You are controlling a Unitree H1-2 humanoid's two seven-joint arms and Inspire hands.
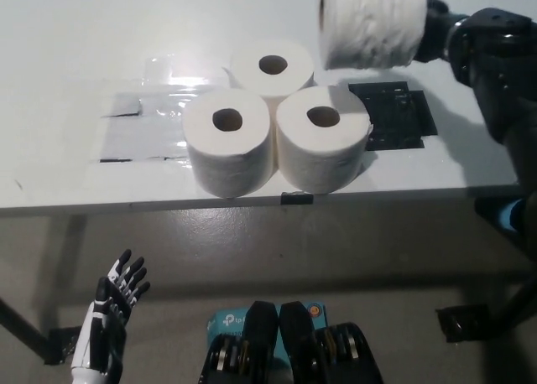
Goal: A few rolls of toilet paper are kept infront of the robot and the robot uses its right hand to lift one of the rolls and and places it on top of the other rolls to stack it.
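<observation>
Three white toilet paper rolls stand upright and touching on the white table [67, 82]: one at the back [271, 66], one front left [227, 139], one front right [323, 137]. A fourth roll [371, 22] hangs in the air, turned on its side, above and just right of the cluster at the top of the head view. My black right hand [440, 33] is shut on that roll from its right side, mostly hidden behind it. Low at the picture's lower left, below the table edge, rests my white left hand [113, 317], open with fingers spread.
A black square patch [394, 116] lies on the table right of the rolls. Grey tape and clear film [138, 128] mark the surface to their left. The table's front edge [252, 204] runs across mid-picture, floor below it.
</observation>
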